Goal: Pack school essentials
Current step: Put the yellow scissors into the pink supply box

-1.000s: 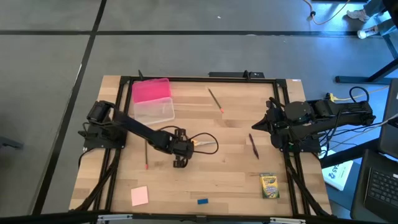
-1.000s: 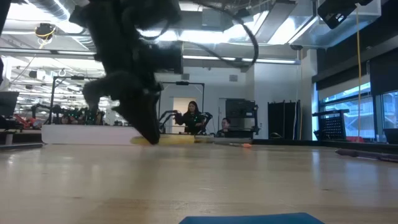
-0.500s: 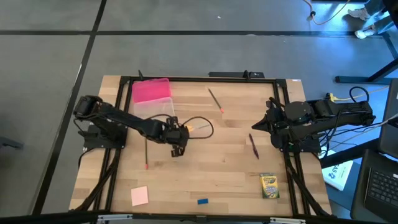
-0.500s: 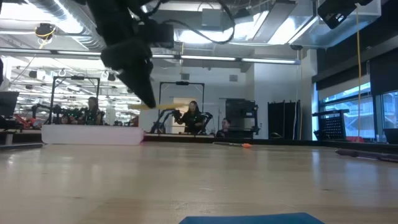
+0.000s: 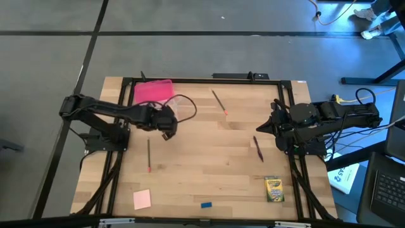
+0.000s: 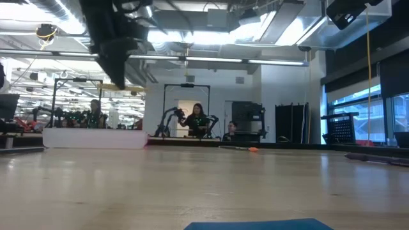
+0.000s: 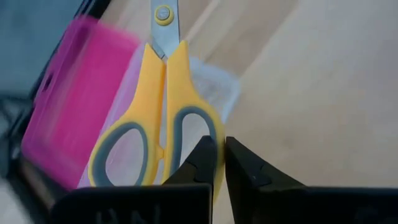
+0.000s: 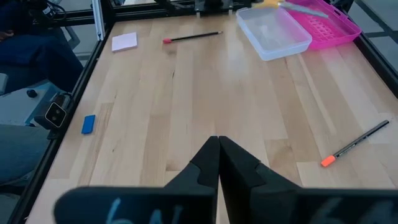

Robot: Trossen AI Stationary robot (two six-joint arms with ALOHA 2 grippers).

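Left hand [image 5: 167,125] is over the desk [image 5: 209,164] at about 10 o'clock from desk centre, right at the near edge of the clear plastic box [image 5: 155,109], clenched on one handle loop of the yellow-handled scissors [image 7: 155,118]; in the left wrist view the scissors hang off the fingers [image 7: 200,163] with blades closed, pointing away over the box and its pink lid [image 7: 68,112]. In the low view that arm sits high, well clear of the desk surface. Right hand [image 5: 262,127] is parked at the 3 o'clock edge of the desk, fingers [image 8: 208,163] pressed together, gripping nothing. Rest of the essentials lie loose on the desk: pencil with red tip [image 5: 148,156] at 8 o'clock, just below the left hand; second pencil with orange tip [image 5: 219,102] at 12 o'clock; dark red pen [image 5: 258,149] at 3 o'clock, near the right hand; green-yellow crayon box [image 5: 273,189] at 4 o'clock; pink square notepad [image 5: 142,199] at 7 o'clock; tiny blue eraser [image 5: 206,204] at 6 o'clock by the near edge. Pink lid lies beside the box at 11 o'clock.
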